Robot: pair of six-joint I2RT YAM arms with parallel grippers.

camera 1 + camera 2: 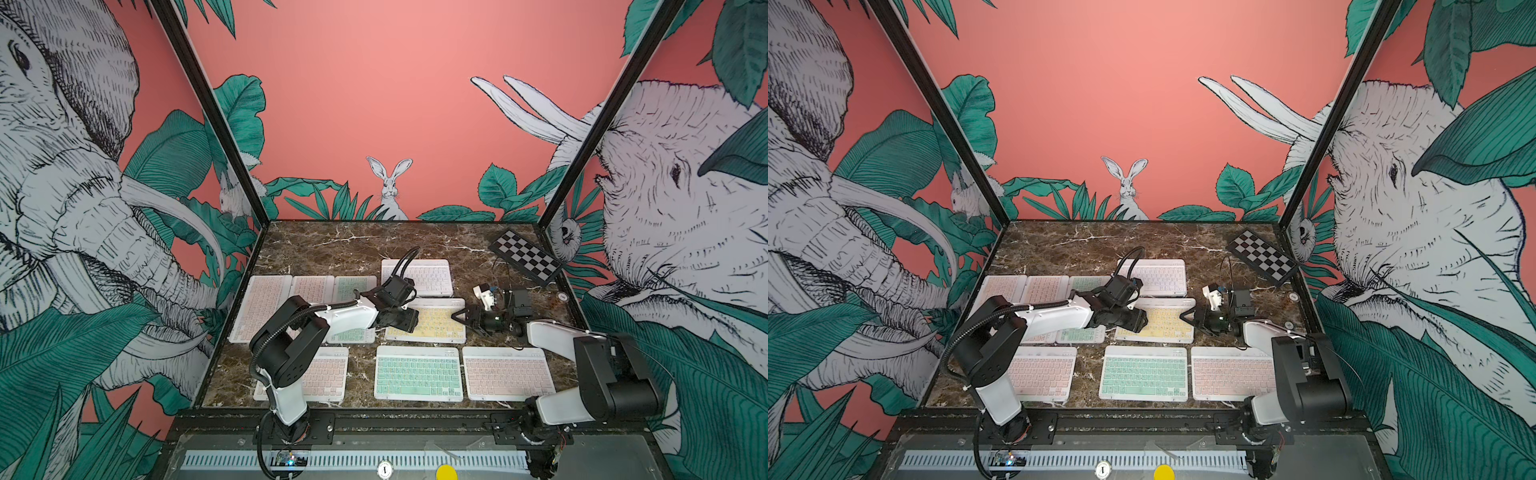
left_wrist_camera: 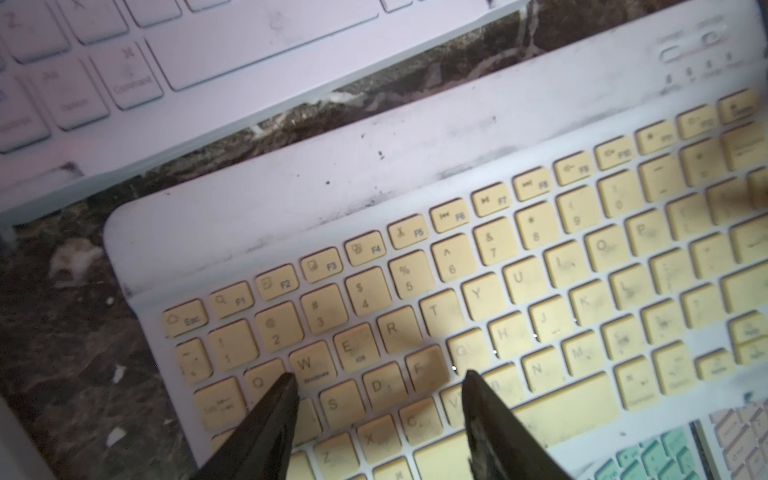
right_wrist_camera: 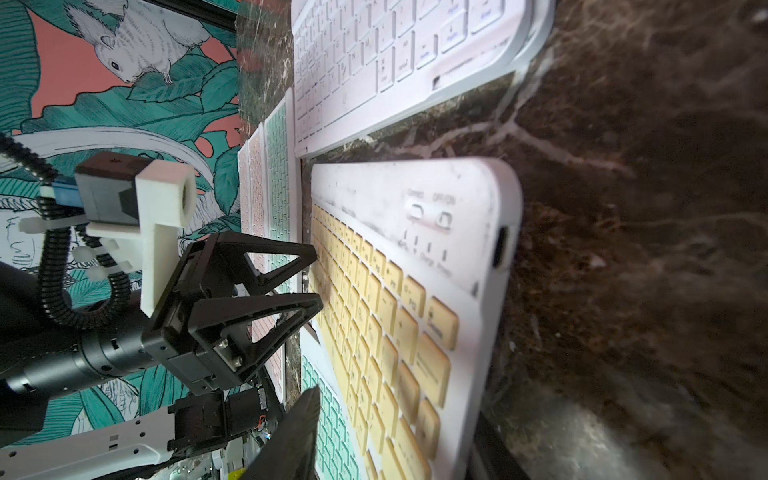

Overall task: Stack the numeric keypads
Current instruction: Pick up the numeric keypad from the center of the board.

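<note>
On the dark marble table (image 1: 353,241), thin white-framed keypads lying flat. Along the near edge, side by side: left pink keypad (image 1: 328,376), mint keypad (image 1: 417,374), right pink keypad (image 1: 507,372). In the middle, the yellow keypad (image 1: 436,326). Just behind it, across a strip of bare marble, the white keypad (image 1: 428,276). At the left side, more pink and mint ones in a close row, partly hidden under the left arm. In the far right corner, set askew, a checkered board (image 1: 525,257).

Over the left end of the yellow keypad (image 2: 540,270), the left tool (image 2: 378,376). Fingers (image 2: 274,407) spread well apart, nothing between them, tips above the Q-W and G-V keys. Cannot tell whether touching the keys.

At the right end of the same keypad (image 3: 374,291), the right tool (image 1: 457,318). From the right wrist, two dark, blurred fingers (image 3: 295,432) in sight, one on either side of the yellow keys. Cannot tell how wide it stands, but not pinching the keypad's edge.
</note>
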